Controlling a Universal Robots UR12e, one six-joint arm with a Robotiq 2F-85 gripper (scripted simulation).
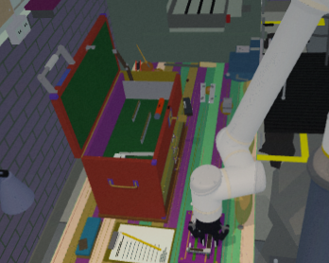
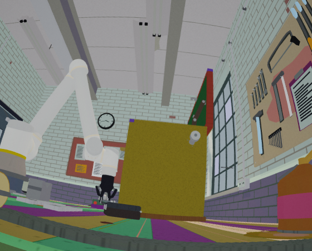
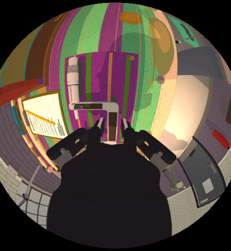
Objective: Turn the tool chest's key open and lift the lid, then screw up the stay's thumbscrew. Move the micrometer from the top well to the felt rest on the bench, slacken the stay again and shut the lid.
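My gripper [image 3: 112, 127] is open and holds nothing; it hangs low over the purple felt rest [image 3: 105, 83] at the near end of the bench, its fingers standing either side of the micrometer's frame. The micrometer [image 3: 92, 105] lies flat on the felt, its white ribbed thimble pointing away from me. In the side camera the gripper [image 1: 207, 239] sits right of the clipboard. The red tool chest [image 1: 131, 156] stands further along the bench with its green-lined lid [image 1: 84, 90] raised. The thumbscrew knob [image 2: 194, 136] shows on the chest's end panel.
The clipboard with a pencil [image 1: 141, 243] lies left of the felt rest, in front of the chest. A blue block [image 1: 88, 234] lies beyond it. A lamp [image 1: 11, 191] stands off the bench's left side. A dark flat tool [image 2: 122, 209] lies on the bench.
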